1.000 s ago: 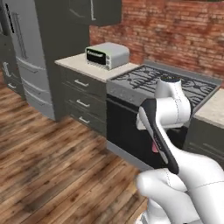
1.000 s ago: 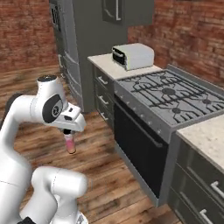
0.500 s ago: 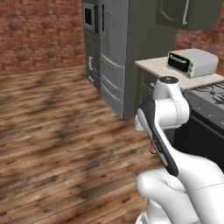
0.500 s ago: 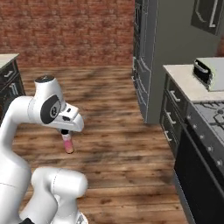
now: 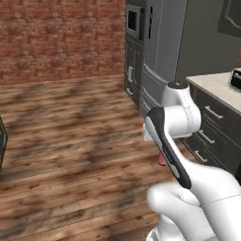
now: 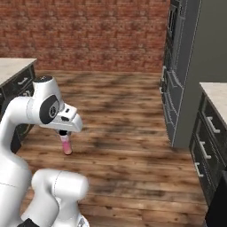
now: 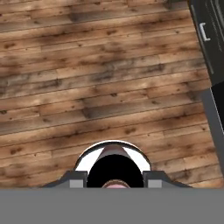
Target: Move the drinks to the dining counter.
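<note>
A small pink bottle (image 6: pixel 66 144) with a dark cap hangs upright over the wooden floor, with my gripper (image 6: pixel 64 133) shut on its top. In the left base view a sliver of the pink bottle (image 5: pixel 162 159) peeks out behind my forearm. From the hand view I look straight down on the bottle's dark cap (image 7: pixel 114 169), which sits in my gripper (image 7: pixel 113 180) between the two fingertips (image 7: pixel 77 180). The other drinks and the dining counter are out of view.
Tall grey fridge and cabinet fronts (image 6: pixel 190 66) (image 5: pixel 160 47) stand to the right. Beside them runs a beige counter over dark drawers (image 5: pixel 214 87) (image 6: pixel 216 95). Another beige counter over dark cabinets (image 6: pixel 13 66) is at the left. Open wood floor (image 5: pixel 70 127) lies ahead, ending at a brick wall (image 6: pixel 88 31).
The whole picture has swung: the base has turned, so the stove and toaster oven slid off to the right and open floor came in. The arm still holds the pink bottle the same way.
</note>
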Robot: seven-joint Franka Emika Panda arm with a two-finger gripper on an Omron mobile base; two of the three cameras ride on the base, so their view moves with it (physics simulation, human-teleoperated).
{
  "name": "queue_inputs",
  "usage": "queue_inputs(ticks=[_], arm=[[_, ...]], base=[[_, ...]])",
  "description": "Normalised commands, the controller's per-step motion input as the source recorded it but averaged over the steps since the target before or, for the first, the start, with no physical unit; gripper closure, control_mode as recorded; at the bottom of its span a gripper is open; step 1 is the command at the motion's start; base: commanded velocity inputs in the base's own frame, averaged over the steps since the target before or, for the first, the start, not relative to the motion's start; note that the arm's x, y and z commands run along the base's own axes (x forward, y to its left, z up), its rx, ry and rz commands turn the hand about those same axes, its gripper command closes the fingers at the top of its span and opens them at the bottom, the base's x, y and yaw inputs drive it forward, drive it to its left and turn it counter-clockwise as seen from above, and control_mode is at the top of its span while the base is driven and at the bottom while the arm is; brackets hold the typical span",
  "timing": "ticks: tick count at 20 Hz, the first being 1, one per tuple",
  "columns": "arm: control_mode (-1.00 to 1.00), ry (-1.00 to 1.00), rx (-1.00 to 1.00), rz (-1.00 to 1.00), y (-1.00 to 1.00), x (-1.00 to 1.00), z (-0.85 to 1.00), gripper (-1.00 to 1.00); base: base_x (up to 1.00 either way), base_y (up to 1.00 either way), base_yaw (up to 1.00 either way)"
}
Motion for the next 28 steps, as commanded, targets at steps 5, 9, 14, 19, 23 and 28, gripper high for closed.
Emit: queue_inputs(ticks=[5, 9, 14, 19, 23, 28], arm=[[1.00, 0.00, 0.00, 0.00, 0.00, 0.00, 0.00, 1.00], [1.00, 0.00, 0.00, 0.00, 0.00, 0.00, 0.00, 1.00], [1.00, 0.00, 0.00, 0.00, 0.00, 0.00, 0.00, 1.00], [1.00, 0.00, 0.00, 0.00, 0.00, 0.00, 0.00, 1.00], [1.00, 0.00, 0.00, 0.00, 0.00, 0.00, 0.00, 1.00], [1.00, 0.00, 0.00, 0.00, 0.00, 0.00, 0.00, 1.00]], base=[[1.00, 0.00, 0.17], [1.00, 0.00, 0.16], [1.00, 0.00, 0.15], [1.00, 0.00, 0.17], [1.00, 0.00, 0.17], [1.00, 0.00, 0.17]])
